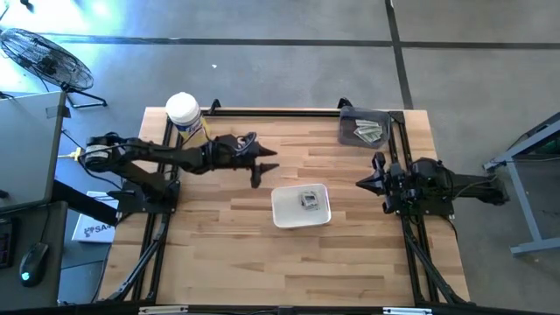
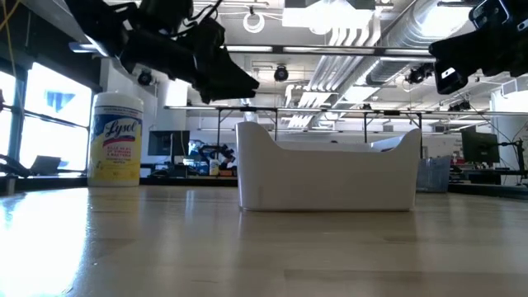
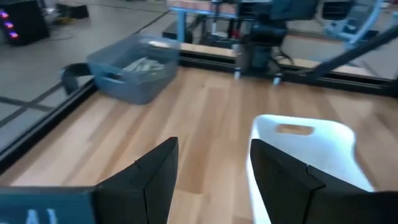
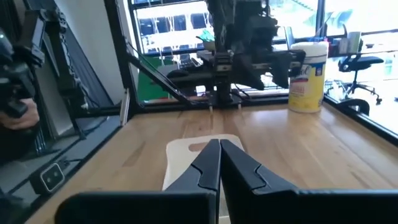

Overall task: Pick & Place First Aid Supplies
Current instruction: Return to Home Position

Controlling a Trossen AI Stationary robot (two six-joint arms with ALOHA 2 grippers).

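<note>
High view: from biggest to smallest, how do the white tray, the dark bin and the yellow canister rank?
Largest: the white tray and the dark bin, nearly alike; the tray looks perhaps slightly larger, too close to rank firmly.
Smallest: the yellow canister, showing mostly its round white lid.

Left gripper (image 3: pixel 214 146): black throughout, fingers matt. Right gripper (image 4: pixel 219 158): black likewise.

Table (image 1: pixel 227 254): pale wood, narrow planks alternating between light and tan. Rails (image 1: pixel 280 111) at its edges: black.

Tray (image 3: pixel 336 134), just ahead of the left jaws: plain white, no marking. Packets (image 1: pixel 308 199) inside it: white with dark print.

Bin (image 3: pixel 118 74), farther ahead of the left jaws and off to one side: dark grey. Strips (image 1: pixel 371 131) inside it: pale greenish-white.

Canister (image 4: pixel 306 78), far ahead of the right jaws: yellow body, white lid, white lettering on a dark-blue label.
</note>
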